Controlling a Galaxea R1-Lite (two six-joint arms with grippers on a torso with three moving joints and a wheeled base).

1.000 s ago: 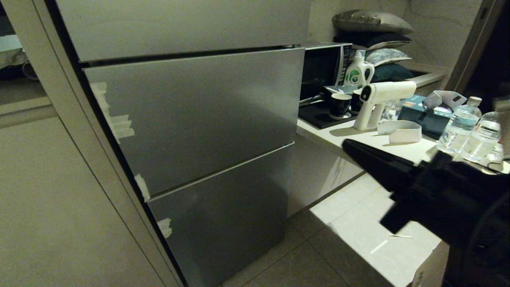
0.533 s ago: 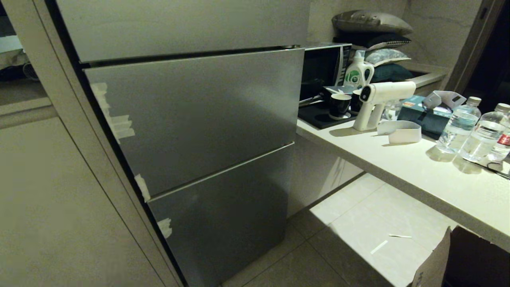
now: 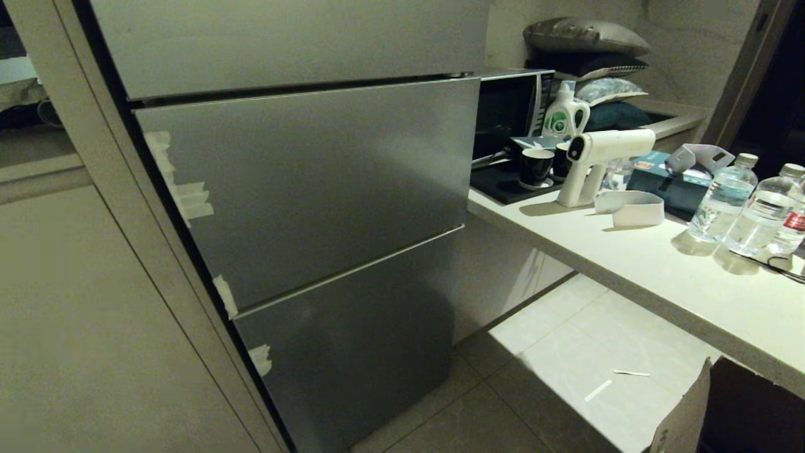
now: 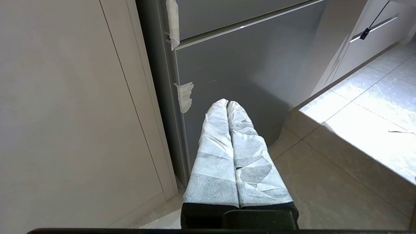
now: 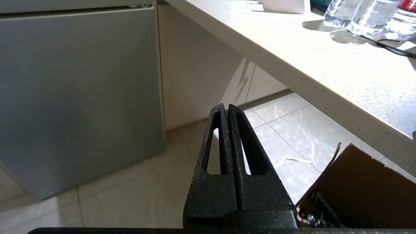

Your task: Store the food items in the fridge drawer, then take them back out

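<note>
The fridge stands closed, with its grey middle panel (image 3: 314, 182) and lower panel (image 3: 352, 327) both flush. The fridge drawer is hidden behind them, and no food items are in view. Neither arm shows in the head view. My left gripper (image 4: 227, 102), its fingers wrapped in white, is shut and empty, held low in front of the lower panel (image 4: 247, 65) and above the floor. My right gripper (image 5: 226, 106), black, is shut with nothing in it. It hangs over the floor tiles between the fridge (image 5: 78, 84) and the counter (image 5: 292, 65).
A pale counter (image 3: 629, 251) runs along the right with water bottles (image 3: 723, 198), a white spray gun (image 3: 597, 157), dark cups (image 3: 538, 167), a detergent bottle (image 3: 566, 113) and a microwave (image 3: 512, 107). An open cardboard box (image 3: 723, 409) sits on the floor below. Tape scraps (image 3: 182, 189) mark the fridge's left edge.
A second ago my right arm was raised in front of the counter at the lower right of the head view. It has dropped out of that view, and the fridge stays closed.
</note>
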